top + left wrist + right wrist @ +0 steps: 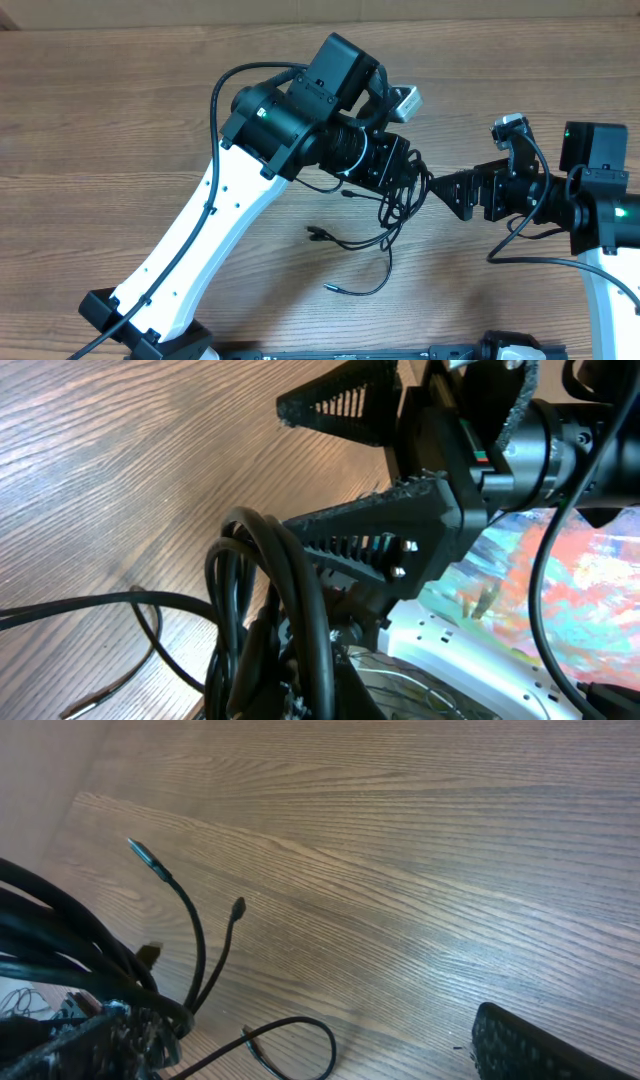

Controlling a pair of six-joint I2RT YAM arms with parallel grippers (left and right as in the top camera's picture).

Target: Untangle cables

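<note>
The cables (385, 225) are a tangle of thin black cords hanging from my left gripper (404, 172), which is shut on the bunch; loose ends with small plugs (318, 233) dangle above the table. In the left wrist view the looped cables (262, 575) rise from my left gripper (325, 695), its fingers mostly hidden behind them. My right gripper (436, 184) stands open just right of the tangle, pointing at it. Its ribbed fingers (385, 540) sit next to the loop. In the right wrist view the cables (70, 955) bunch at the left, and one finger (525, 1045) shows at the lower right.
The wooden table (120, 120) spreads out to the left and far side. The left arm's white link (200, 240) crosses the near left. A thick black arm cable (218, 100) arches over the left arm. The right arm's white link shows at the right edge.
</note>
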